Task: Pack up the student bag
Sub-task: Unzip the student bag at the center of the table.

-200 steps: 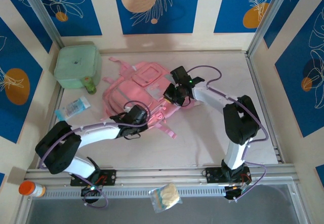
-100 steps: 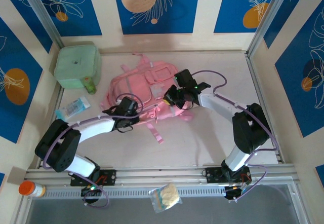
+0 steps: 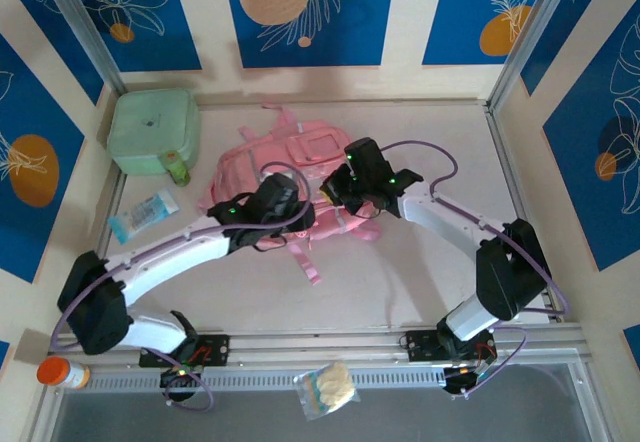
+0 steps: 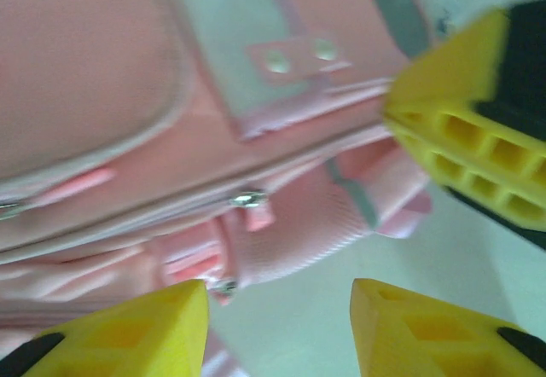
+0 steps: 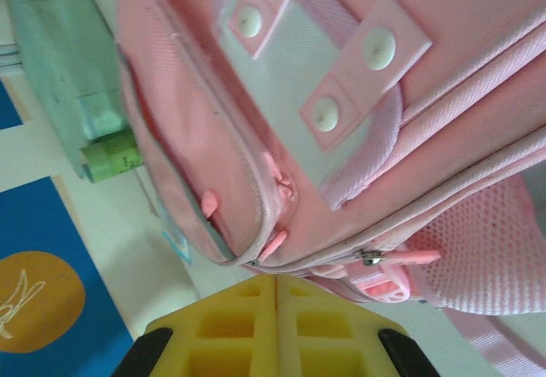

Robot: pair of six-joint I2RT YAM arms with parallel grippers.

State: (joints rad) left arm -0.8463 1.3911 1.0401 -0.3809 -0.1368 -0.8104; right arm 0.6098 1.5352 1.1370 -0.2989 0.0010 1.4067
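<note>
The student bag (image 3: 285,162), a pink backpack with pale panels, lies at the middle back of the table, its straps trailing toward the front. My left gripper (image 3: 283,196) is at the bag's near edge. In the left wrist view its yellow fingers (image 4: 280,296) stand apart over bare table, nothing between them, with the student bag's zip pulls and strap (image 4: 281,232) just beyond. My right gripper (image 3: 340,184) is at the bag's right side. Its jaws (image 5: 277,280) are pressed together, just below the student bag's zipped seam (image 5: 341,138), with no fabric visible between them.
A mint-green soft case (image 3: 152,129) sits at the back left, with a small green bottle (image 3: 179,170) beside it and a blue packet (image 3: 145,212) nearer the front. On the front rail lie an orange-capped bottle (image 3: 60,372) and a clear snack pouch (image 3: 325,390).
The bag has been turned. My left gripper let go and opened, moving right along the bag's near edge. The right gripper stayed shut.
</note>
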